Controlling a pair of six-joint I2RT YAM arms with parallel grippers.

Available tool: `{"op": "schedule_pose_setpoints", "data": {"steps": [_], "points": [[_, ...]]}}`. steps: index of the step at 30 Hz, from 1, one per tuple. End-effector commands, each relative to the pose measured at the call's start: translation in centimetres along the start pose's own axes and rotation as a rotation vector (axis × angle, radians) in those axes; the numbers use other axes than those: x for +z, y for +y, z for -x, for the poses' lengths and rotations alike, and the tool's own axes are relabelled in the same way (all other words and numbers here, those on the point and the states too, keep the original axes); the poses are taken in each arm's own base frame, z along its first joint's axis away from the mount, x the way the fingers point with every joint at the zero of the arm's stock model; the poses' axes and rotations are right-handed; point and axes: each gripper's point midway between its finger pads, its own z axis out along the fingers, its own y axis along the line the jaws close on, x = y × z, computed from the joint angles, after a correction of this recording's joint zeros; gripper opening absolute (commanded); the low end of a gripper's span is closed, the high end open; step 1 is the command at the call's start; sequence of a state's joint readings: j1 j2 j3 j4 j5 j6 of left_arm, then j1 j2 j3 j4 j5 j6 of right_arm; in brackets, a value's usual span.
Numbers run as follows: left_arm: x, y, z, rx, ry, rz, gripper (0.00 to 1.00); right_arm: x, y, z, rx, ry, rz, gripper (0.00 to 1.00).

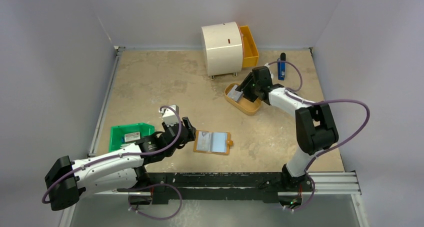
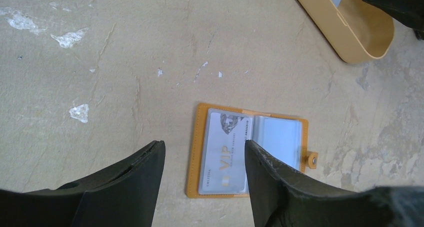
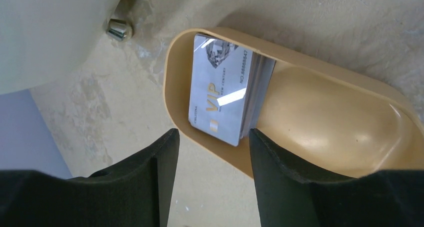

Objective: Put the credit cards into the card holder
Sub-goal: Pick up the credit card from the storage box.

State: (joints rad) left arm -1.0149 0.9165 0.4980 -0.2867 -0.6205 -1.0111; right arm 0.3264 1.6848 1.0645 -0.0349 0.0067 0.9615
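The tan card holder [image 1: 213, 142] lies open on the table, its snap tab to the right. One pale credit card [image 2: 225, 154] with gold "VIP" print sits in its left clear pocket; the right pocket [image 2: 280, 139] looks empty. My left gripper [image 2: 204, 143] hangs open just above the holder's left edge, holding nothing. More credit cards [image 3: 220, 94] are stacked on a slant at one end of a tan oval tray [image 3: 325, 117]. My right gripper [image 3: 213, 132] is open at the near end of the stack, its fingers not yet closed on the cards.
A white round cabinet [image 1: 222, 48] with an orange drawer [image 1: 249, 47] pulled out stands at the back, just behind the tray [image 1: 243, 104]. A blue object [image 1: 281, 69] lies at the back right. A green bin [image 1: 127, 134] sits beside the left arm.
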Motion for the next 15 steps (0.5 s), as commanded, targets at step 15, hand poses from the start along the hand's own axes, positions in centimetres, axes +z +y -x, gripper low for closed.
{"op": "schedule_pose_setpoints", "data": {"steps": [15], "points": [[0.4,-0.7,0.4,-0.019,-0.013,0.003,0.57,3.2,-0.4,-0.7,-0.009,0.063,-0.051,0.46]]}}
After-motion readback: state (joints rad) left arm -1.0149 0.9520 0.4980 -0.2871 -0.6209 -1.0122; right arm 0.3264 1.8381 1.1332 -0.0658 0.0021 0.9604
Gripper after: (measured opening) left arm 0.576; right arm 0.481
